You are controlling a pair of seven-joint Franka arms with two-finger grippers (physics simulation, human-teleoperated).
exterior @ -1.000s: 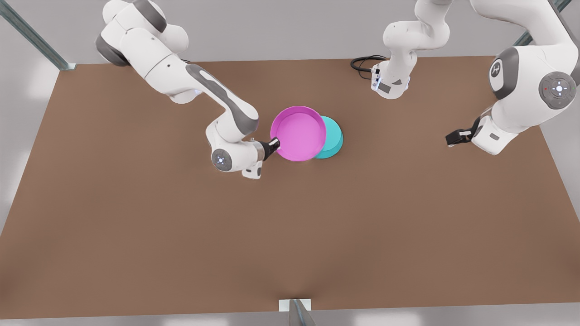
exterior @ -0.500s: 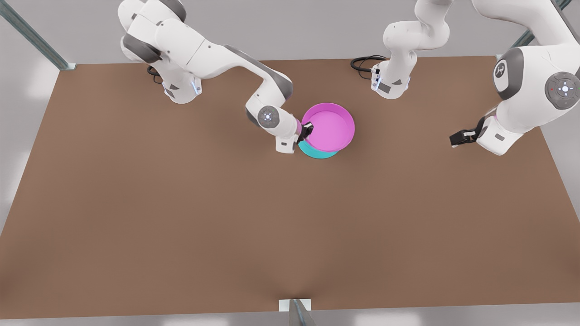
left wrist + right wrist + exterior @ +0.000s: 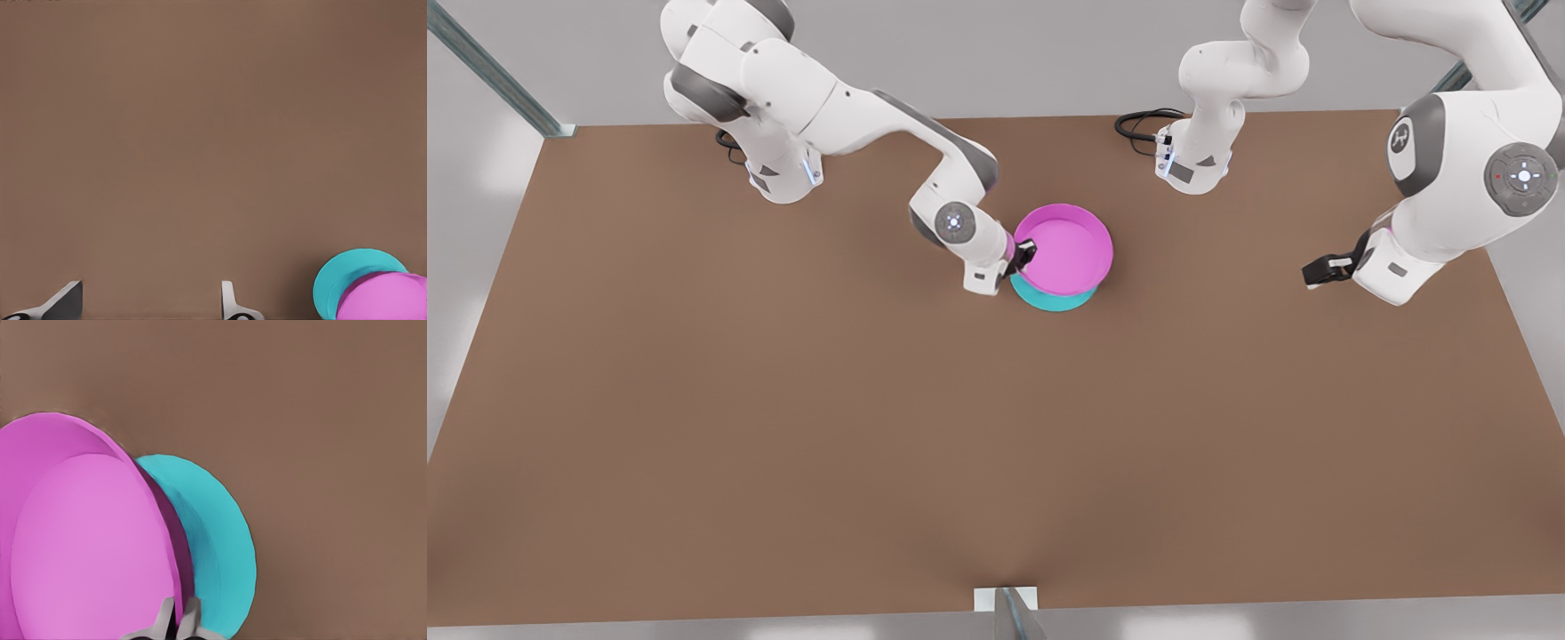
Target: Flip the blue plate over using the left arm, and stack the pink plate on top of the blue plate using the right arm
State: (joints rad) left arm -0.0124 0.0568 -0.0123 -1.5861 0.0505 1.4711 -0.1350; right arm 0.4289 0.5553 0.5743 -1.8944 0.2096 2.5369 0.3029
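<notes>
No words or numbers read clearly; a small white emblem on the grey arm joint is perhaps a logo.

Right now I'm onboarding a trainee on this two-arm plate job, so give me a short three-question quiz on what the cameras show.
1. True or false: the right gripper is shut on the rim of the pink plate.
2. Which plate is underneath, by the front view? A) the blue plate B) the pink plate
3. Fill in: the left gripper waits over the bare table on the front view's ____ side, its fingers apart.

Key: 1 true. 2 A; the blue plate peeks out below the pink one. 3 right.
</notes>
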